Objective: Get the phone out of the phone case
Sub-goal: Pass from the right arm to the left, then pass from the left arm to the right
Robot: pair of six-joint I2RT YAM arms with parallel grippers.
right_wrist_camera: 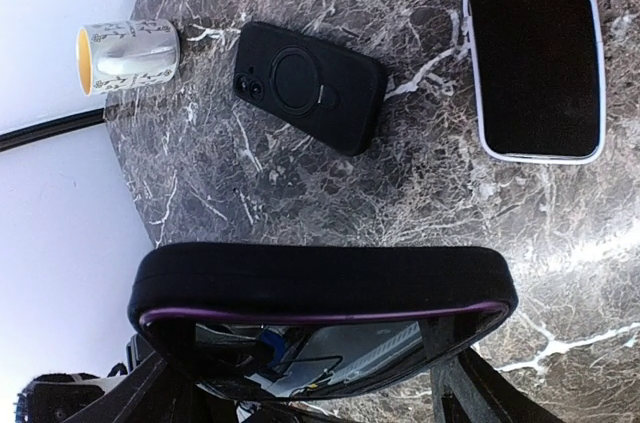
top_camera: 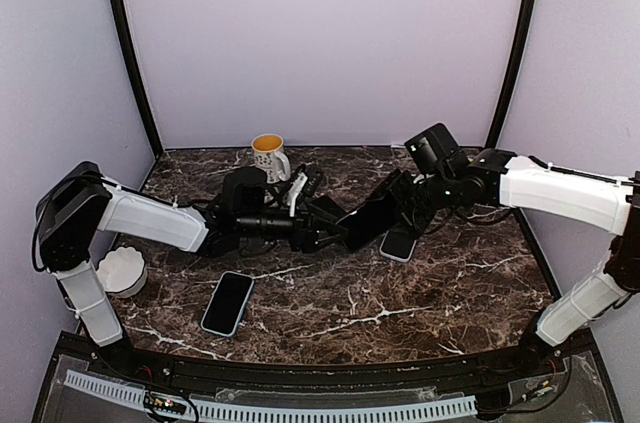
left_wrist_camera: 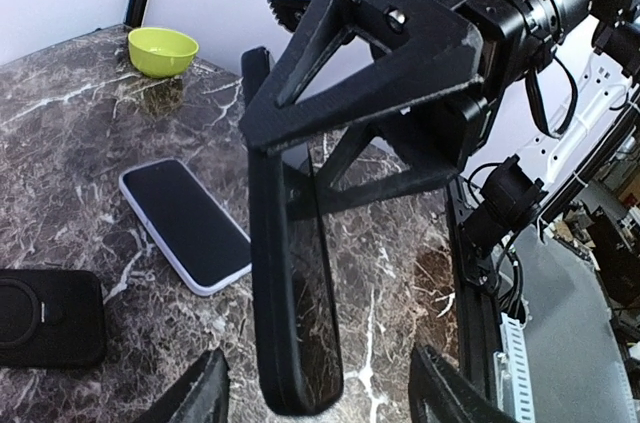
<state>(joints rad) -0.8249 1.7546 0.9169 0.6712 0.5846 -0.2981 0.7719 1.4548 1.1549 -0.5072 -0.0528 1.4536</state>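
Observation:
My right gripper [top_camera: 385, 213] is shut on a phone in a black case [top_camera: 362, 223] and holds it on edge above the table. In the right wrist view the black case [right_wrist_camera: 320, 283] sits between my fingers, with the phone's purple rim and glossy screen [right_wrist_camera: 300, 353] showing inside it. My left gripper [top_camera: 328, 228] is open. In the left wrist view its fingers [left_wrist_camera: 205, 388] flank the lower end of the cased phone [left_wrist_camera: 295, 293] without touching it.
A white-edged phone [right_wrist_camera: 535, 43] lies face up under the right arm; it also shows in the left wrist view [left_wrist_camera: 185, 223]. A phone in a black ring case [right_wrist_camera: 308, 85] lies near a mug [top_camera: 268, 155]. Another phone [top_camera: 228, 303], a white bowl [top_camera: 122, 271] and a green bowl [left_wrist_camera: 163, 50] stand around.

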